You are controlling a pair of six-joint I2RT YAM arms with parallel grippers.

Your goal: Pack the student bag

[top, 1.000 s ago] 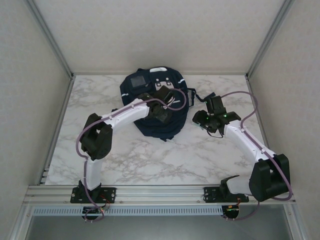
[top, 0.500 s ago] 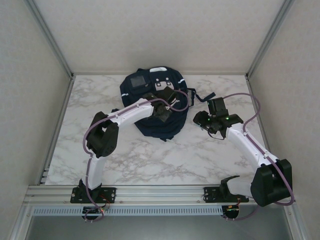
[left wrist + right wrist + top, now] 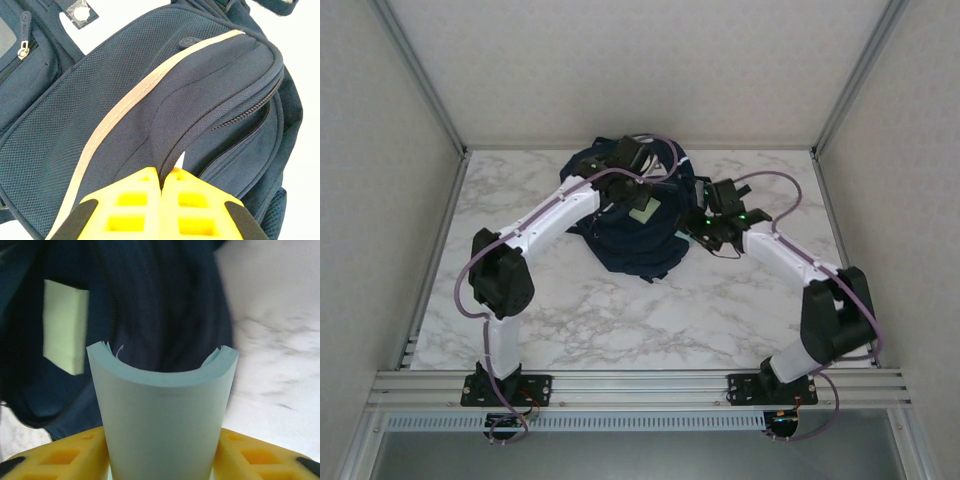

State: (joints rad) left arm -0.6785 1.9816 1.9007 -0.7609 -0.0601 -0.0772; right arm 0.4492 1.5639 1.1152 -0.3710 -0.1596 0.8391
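On the left, the white left arm (image 3: 560,215) reaches across the white marbled table (image 3: 620,310) to the far middle, where the large dark navy fabric backpack (image 3: 630,245) lies slumped near the back wall. The left jaws are over the backpack's far upper part. In the left wrist view the yellow left jaws are clenched together on a raised fold of the backpack (image 3: 100,125). This fold lies beside a pale beige stripe (image 3: 125,100) that runs across the mesh panel, and a dark zip line (image 3: 245,112) curves away to its right.

In the middle, the backpack's mouth gapes open, and a pale green flat rectangular thing (image 3: 642,213) shows inside it.

On the right, the white right arm (image 3: 790,260) bends in toward the backpack's right side, with the right jaws just beside the fabric. In the right wrist view the yellow right jaws are grasping a pale blue pad of paper (image 3: 160,415) bowed into a curve. Its far edge points into the dark opening of the backpack (image 3: 150,305). The pale green thing (image 3: 65,327) sits inside to the left, and bare table (image 3: 270,340) lies to the right.
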